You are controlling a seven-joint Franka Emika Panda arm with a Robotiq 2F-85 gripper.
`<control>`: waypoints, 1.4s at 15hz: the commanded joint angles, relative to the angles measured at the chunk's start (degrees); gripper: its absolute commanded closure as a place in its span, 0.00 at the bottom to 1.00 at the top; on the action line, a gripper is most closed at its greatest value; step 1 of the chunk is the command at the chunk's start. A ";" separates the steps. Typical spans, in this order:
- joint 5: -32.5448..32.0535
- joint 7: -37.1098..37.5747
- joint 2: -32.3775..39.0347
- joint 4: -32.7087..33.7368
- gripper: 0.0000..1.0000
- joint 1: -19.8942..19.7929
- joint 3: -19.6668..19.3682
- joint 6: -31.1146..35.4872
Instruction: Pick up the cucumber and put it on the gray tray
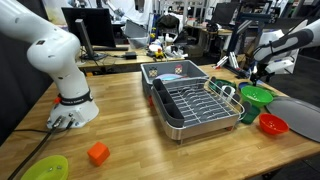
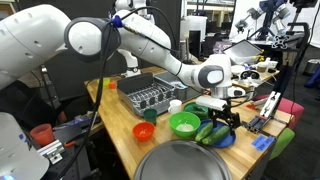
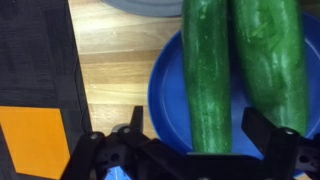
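In the wrist view two dark green cucumbers lie side by side on a blue plate (image 3: 165, 95). The slimmer cucumber (image 3: 205, 70) runs between my gripper's (image 3: 200, 135) two fingers. The gripper is open, with a gap to each finger. A thicker one (image 3: 270, 55) lies to its right. In an exterior view the gripper (image 2: 229, 113) hangs just over the cucumbers (image 2: 212, 131) on the blue plate. The gray tray (image 2: 185, 162) lies beside the plate. It also shows in the wrist view (image 3: 150, 5) and at the table edge in an exterior view (image 1: 300, 116).
A steel tub with a wire rack (image 1: 190, 100) stands mid-table. A green bowl (image 2: 184, 124) and a red bowl (image 2: 144, 131) sit near the plate. Dark floor with an orange patch (image 3: 35, 120) lies left of the plate. An orange block (image 1: 97, 153) is near the robot base.
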 commanded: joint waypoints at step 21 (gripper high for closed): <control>8.27 -3.04 12.51 22.33 0.78 -6.45 5.99 -19.07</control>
